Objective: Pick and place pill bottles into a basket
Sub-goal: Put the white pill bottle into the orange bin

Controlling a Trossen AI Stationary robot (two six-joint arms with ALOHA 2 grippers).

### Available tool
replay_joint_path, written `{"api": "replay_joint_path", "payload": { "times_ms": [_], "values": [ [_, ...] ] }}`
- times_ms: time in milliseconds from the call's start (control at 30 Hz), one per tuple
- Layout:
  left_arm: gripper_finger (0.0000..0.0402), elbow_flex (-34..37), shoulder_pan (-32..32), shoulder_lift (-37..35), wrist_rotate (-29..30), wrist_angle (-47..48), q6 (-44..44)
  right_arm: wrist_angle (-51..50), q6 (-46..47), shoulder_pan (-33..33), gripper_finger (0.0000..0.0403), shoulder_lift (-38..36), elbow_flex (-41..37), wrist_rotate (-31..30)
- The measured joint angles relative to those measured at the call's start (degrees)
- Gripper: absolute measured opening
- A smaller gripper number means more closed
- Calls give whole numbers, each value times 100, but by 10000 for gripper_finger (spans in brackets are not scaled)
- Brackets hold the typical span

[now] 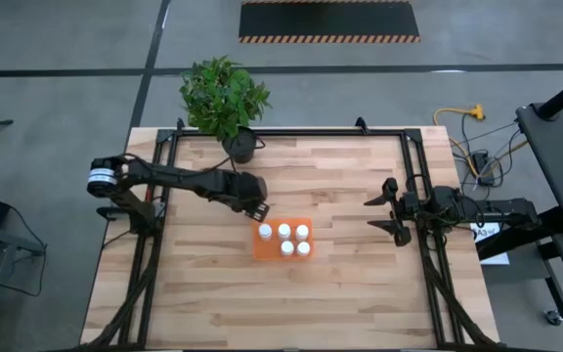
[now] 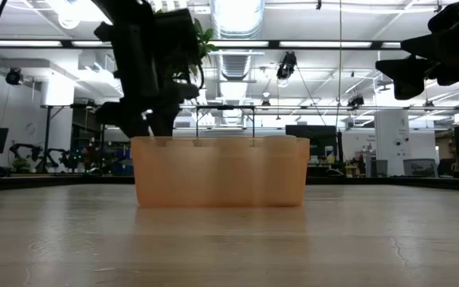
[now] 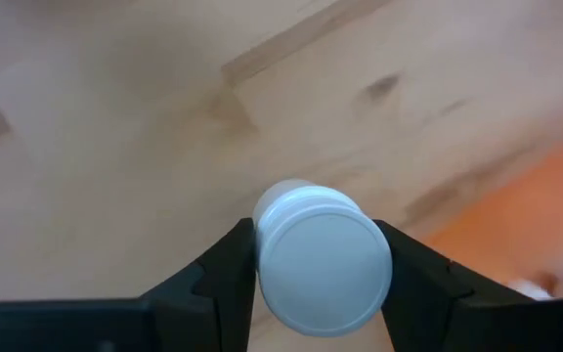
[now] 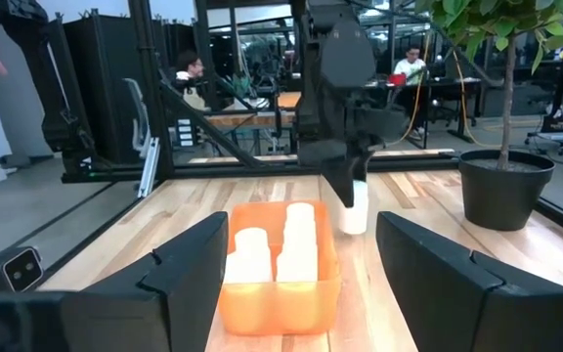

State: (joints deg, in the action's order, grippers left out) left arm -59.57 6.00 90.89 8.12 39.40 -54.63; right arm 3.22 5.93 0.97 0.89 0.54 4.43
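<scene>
The orange basket [image 1: 263,250] lies at the table's middle and holds several white pill bottles [image 1: 294,240]; it also shows in the right wrist view [image 4: 280,284]. My left gripper [image 1: 259,209] hangs just beyond the basket's far left corner, shut on one more white pill bottle [image 3: 321,259], which also shows in the right wrist view [image 4: 354,207]. My right gripper [image 1: 370,214] is open and empty, raised over the table's right side with its fingers pointing toward the basket. My left gripper pinches the bottle's upper sides [image 3: 262,264], just below the cap, between its two fingers. The fingers come from above, pointing down. The bottle hangs upright below them, beside the basket's far wall. Whether its base touches the table I cannot tell.
A potted plant in a black pot [image 1: 241,147] stands at the table's far edge, just beyond my left gripper. Black frame rails [image 1: 154,196] run along the table's left and right sides. Bare wood lies in front of the basket.
</scene>
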Motion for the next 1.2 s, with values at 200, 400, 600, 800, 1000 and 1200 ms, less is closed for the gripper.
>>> {"api": "replay_joint_path", "payload": {
  "times_ms": [200,400,600,800,1000,1200],
  "values": [
    [154,-153,-22,-293,-77,88,462,3,0,0,254,3,0,0],
    [154,-409,-149,-511,-287,87,1155,0,1,0,254,-2,0,0],
    [154,-697,-360,-573,-300,245,1434,4,2,2,249,2,0,-2],
    [154,-965,-585,-577,-317,505,1775,0,0,2,254,0,0,2],
    [154,-1133,-774,-571,-315,595,1815,1,0,0,254,2,0,0],
    [154,-1342,-956,-548,-315,800,2262,0,0,2,249,2,0,0]
  ]
}}
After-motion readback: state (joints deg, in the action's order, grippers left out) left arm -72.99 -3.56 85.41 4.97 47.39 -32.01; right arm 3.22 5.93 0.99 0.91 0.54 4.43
